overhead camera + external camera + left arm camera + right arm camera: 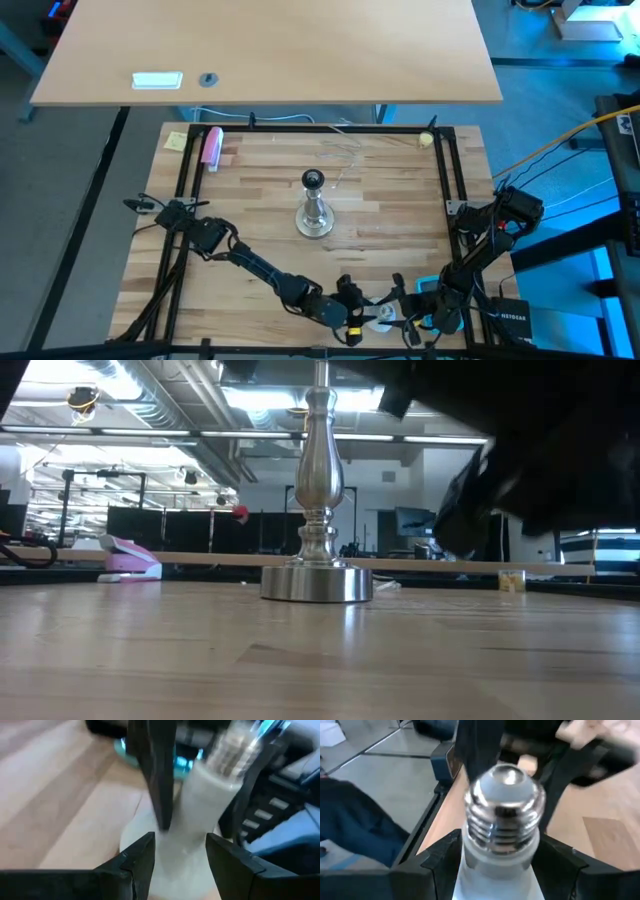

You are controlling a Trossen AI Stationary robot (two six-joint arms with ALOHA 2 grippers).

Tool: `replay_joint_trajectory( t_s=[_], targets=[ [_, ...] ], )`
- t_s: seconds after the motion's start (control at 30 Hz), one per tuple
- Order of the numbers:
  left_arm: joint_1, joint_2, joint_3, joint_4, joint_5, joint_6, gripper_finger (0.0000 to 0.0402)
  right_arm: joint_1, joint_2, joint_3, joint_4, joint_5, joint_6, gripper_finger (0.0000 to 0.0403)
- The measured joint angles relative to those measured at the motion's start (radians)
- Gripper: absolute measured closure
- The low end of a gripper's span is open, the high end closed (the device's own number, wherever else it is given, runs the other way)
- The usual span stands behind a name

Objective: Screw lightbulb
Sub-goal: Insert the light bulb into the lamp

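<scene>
The white lightbulb (380,318) is near the table's front edge, between my two grippers. Its silvery screw base (502,805) shows close up in the right wrist view. My left gripper (352,312) comes from the left and has the globe (175,855) between its fingers. My right gripper (405,305) comes from the right and is part open around the neck. The silver lamp stand (314,212) with its black socket top (313,180) stands upright on its round foot at mid-table, also in the low view (316,510). My left gripper has the bulb's white globe end (176,870) between its two fingers; the white fills the gap between them. The fingers lie along the bulb, whose base (231,751) points away from them. Whether the globe rests on the table, I cannot tell. My right gripper has the white neck (495,865) just under the screw thread between its two fingers. The fingers lie across the bulb. The screw base stands free beyond them.
A pink object (212,146) and a yellow note (176,140) lie at the far left corner. A black frame (445,170) edges the wooden top. A blue object (430,290) and cables lie by the right arm. There is bare wood around the stand.
</scene>
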Motion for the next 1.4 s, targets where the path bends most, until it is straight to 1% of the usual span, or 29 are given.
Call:
replay_joint_trajectory(
  t_s=[0.1, 0.17, 0.23, 0.27, 0.37, 0.47, 0.53, 0.6, 0.67, 0.7, 0.77, 0.87, 0.97, 1.03, 1.2, 1.3, 1.4],
  targets=[
    [0.002, 0.001, -0.001, -0.017, 0.001, -0.002, 0.0235, -0.003, 0.0, 0.0, -0.011, 0.012, 0.0, 0.019],
    [0.003, 0.001, -0.001, -0.016, 0.001, -0.002, 0.0235, -0.003, 0.0, 0.0, -0.011, 0.037, -0.004, 0.021],
    [0.004, 0.0, -0.001, -0.023, 0.004, -0.002, 0.0235, -0.003, -0.001, 0.0, -0.009, 0.037, -0.027, 0.024],
    [0.004, -0.006, -0.001, -0.035, 0.013, -0.002, 0.0235, -0.003, -0.002, 0.0, -0.01, 0.03, -0.037, 0.0246],
    [0.004, -0.054, 0.001, -0.138, 0.017, 0.019, 0.0235, -0.003, -0.004, 0.0, -0.013, 0.017, -0.062, 0.0246],
    [0.007, -0.13, 0.03, -0.308, 0.012, 0.125, 0.0235, -0.003, -0.047, 0.0, -0.047, -0.039, -0.115, 0.0246],
    [0.007, -0.179, 0.058, -0.414, 0.006, 0.231, 0.0235, -0.003, -0.108, 0.003, -0.112, -0.046, -0.156, 0.0246],
    [0.003, -0.226, 0.086, -0.524, -0.021, 0.32, 0.0235, -0.009, -0.186, 0.031, -0.238, -0.042, -0.16, 0.0246],
    [-0.003, -0.273, 0.117, -0.599, -0.055, 0.375, 0.0235, -0.02, -0.255, 0.079, -0.392, -0.039, -0.154, 0.0246],
    [-0.003, -0.298, 0.123, -0.622, -0.064, 0.377, 0.0235, -0.027, -0.281, 0.108, -0.462, -0.03, -0.151, 0.0246],
    [-0.002, -0.346, 0.126, -0.631, -0.063, 0.335, 0.0235, -0.045, -0.319, 0.178, -0.57, -0.011, -0.151, 0.0246],
    [0.005, -0.393, 0.126, -0.622, -0.061, 0.291, 0.0235, -0.079, -0.333, 0.283, -0.694, 0.011, -0.185, 0.0246],
    [0.026, -0.427, 0.125, -0.641, -0.06, 0.195, 0.0235, -0.117, -0.313, 0.338, -0.734, 0.021, -0.189, 0.0246],
    [0.039, -0.436, 0.126, -0.638, -0.049, 0.141, 0.0235, -0.135, -0.298, 0.347, -0.731, 0.03, -0.19, 0.0246],
    [0.056, -0.424, 0.125, -0.656, 0.03, 0.034, 0.0235, -0.173, -0.239, 0.343, -0.769, 0.035, -0.184, 0.0246],
    [0.059, -0.423, 0.125, -0.696, 0.033, -0.053, 0.0235, -0.194, -0.22, 0.343, -0.777, 0.018, -0.158, 0.0246],
    [0.059, -0.417, 0.125, -0.698, 0.031, -0.12, 0.0235, -0.208, -0.219, 0.343, -0.803, 0.018, -0.125, 0.0246]
  ],
)
